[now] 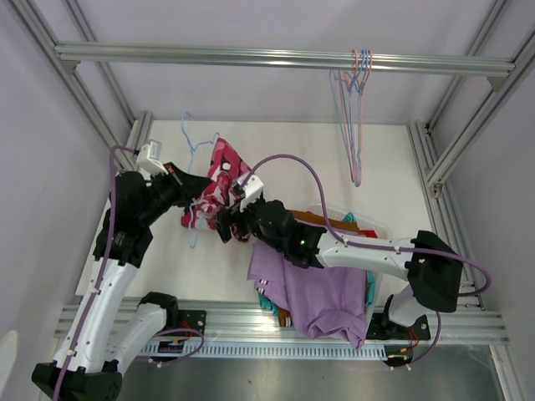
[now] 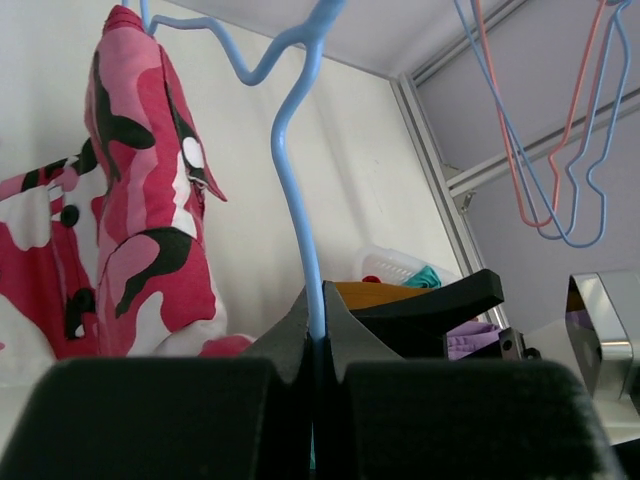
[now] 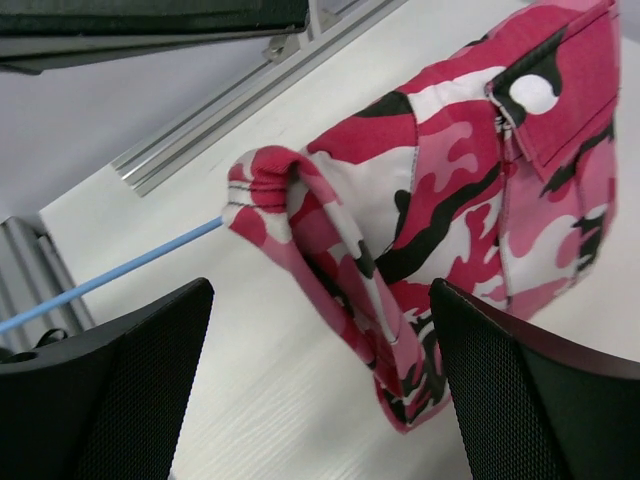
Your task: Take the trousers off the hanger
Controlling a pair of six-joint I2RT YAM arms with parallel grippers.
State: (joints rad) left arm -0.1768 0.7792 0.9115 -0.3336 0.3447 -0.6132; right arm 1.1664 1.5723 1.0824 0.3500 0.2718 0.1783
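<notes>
The pink-white-black camouflage trousers [image 1: 219, 177] hang over a blue wire hanger [image 1: 193, 147] at the left of the white table. In the left wrist view the hanger [image 2: 296, 180] rises from my left gripper [image 2: 318, 325], which is shut on its wire, and the trousers [image 2: 140, 220] drape off its upper left. My right gripper [image 1: 226, 223] sits at the trousers' near edge. Its wrist view shows it open [image 3: 320, 292], a folded leg of the trousers [image 3: 450, 200] lying between the fingers untouched, and the hanger's rod [image 3: 110, 275] poking out to the left.
A clear basket [image 1: 368, 224] at the right holds teal and rust-brown garments. A lilac garment [image 1: 322, 288] spills from it over the table's near edge. Several empty blue and pink hangers [image 1: 354, 109] hang from the overhead rail [image 1: 251, 57]. Frame posts stand at both sides.
</notes>
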